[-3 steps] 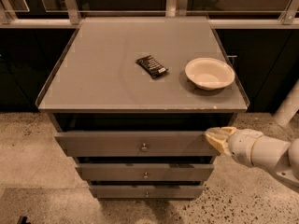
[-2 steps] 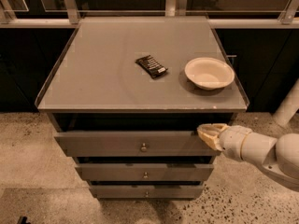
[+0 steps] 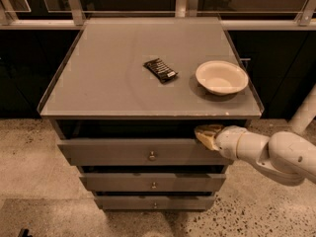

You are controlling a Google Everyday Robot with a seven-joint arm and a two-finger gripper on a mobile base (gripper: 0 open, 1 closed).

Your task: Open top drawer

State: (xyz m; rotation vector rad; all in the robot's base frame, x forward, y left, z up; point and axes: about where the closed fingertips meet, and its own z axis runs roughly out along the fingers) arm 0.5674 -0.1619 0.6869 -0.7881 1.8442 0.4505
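Seemingly early: drawer [image 3: 113,152] sat lower centre of frame, barely out if at all. Gripper [image 3: 207,135] met its upper right edge, well right of knob [image 3: 152,155]; we couldn't tell its grip state. Pull mostly remained, we judged.

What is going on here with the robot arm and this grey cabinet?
A robot arm reaches in from the right, and its pincer is at the upper edge of the top drawer, to the right of its knob. The pincer is not on the knob. On the cabinet top lie a dark packet and a white bowl, both apart from the arm.
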